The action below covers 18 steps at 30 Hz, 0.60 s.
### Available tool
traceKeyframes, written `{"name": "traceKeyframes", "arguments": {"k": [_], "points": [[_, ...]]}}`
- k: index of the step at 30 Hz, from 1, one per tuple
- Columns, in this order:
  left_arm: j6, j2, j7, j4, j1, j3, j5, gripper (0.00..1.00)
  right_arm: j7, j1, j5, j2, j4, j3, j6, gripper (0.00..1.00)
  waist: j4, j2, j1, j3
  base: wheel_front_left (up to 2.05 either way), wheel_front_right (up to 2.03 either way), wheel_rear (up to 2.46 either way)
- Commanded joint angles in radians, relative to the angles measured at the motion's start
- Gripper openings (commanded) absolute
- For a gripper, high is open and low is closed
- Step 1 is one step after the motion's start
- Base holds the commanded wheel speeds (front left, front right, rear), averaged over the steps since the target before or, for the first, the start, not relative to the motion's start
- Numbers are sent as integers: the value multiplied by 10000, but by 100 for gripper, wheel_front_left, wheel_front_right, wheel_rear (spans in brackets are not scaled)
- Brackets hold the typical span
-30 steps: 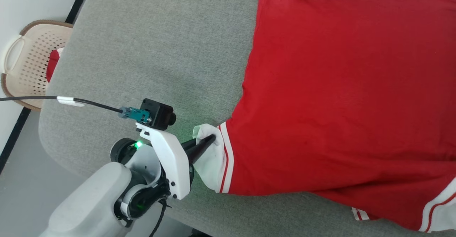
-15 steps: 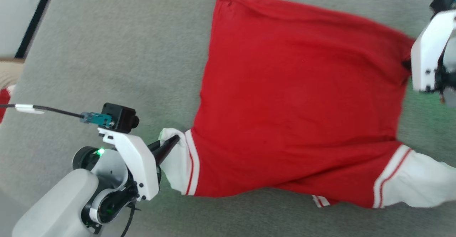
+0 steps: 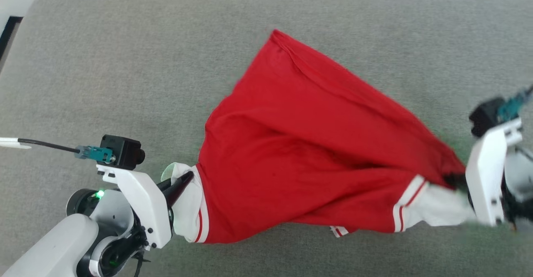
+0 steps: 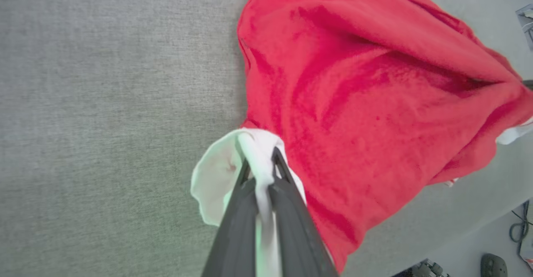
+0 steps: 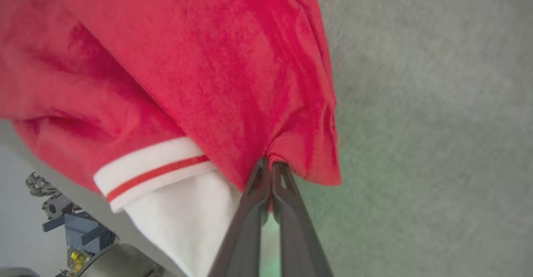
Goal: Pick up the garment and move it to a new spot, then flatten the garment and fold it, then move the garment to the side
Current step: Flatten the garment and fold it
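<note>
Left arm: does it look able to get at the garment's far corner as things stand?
Probably not yet. The left gripper is shut on the garment's white cuff, so it would have to let go first. Nothing lies over the far corner.

No readable text, label or number anywhere.

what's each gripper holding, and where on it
The garment, by both: the left gripper pinches its white cuff, the right gripper a bunch of red cloth beside the other cuff.
</note>
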Motion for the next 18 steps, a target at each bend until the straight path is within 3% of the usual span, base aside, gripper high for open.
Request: {"name": "traceKeyframes", "arguments": {"k": [1, 3, 9, 14, 15, 16, 17, 18], "points": [[75, 71, 40, -81, 130, 47, -12, 0, 253, 722, -47, 200, -539, -374, -2, 0, -83, -1, 0, -38, 0, 0, 0], [89, 82, 40, -118, 141, 47, -9, 0, 362, 1159, -148, 303, -933, -573, -2, 0, -99, -1, 0, -37, 0, 0, 0], [163, 87, 93, -284, 114, 44, -22, 0, 716, 3220, -665, 1393, -2447, -1603, 0, 0, -130, -1, 0, 24, 0, 0, 0], [127, 33, 79, -274, 62, 2, -8, 0, -54, 3922, -1326, 2063, -2089, -1626, -2, 0, -96, -1, 0, 102, 0, 0, 0], [110, 17, 75, -261, 50, -1, -17, 0, -424, 3904, -1479, 2168, -1880, -1596, 0, 16, -91, -1, 0, 112, 0, 0, 0], [92, -8, 73, -243, 34, -15, -21, 0, -718, 3864, -1684, 2189, -1565, -1535, -2, 45, -81, -1, 0, 112, 0, 0, 0], [94, -13, 66, -213, 31, -20, -26, 0, -973, 3857, -1828, 2167, -1271, -1405, -3, 51, -85, -1, 0, 108, 0, 0, 0], [82, -26, 74, -195, 28, -33, -38, 0, -1258, 3823, -1950, 2141, -1009, -1321, -5, 100, -75, -1, 0, 96, 0, 0, 0]]}}
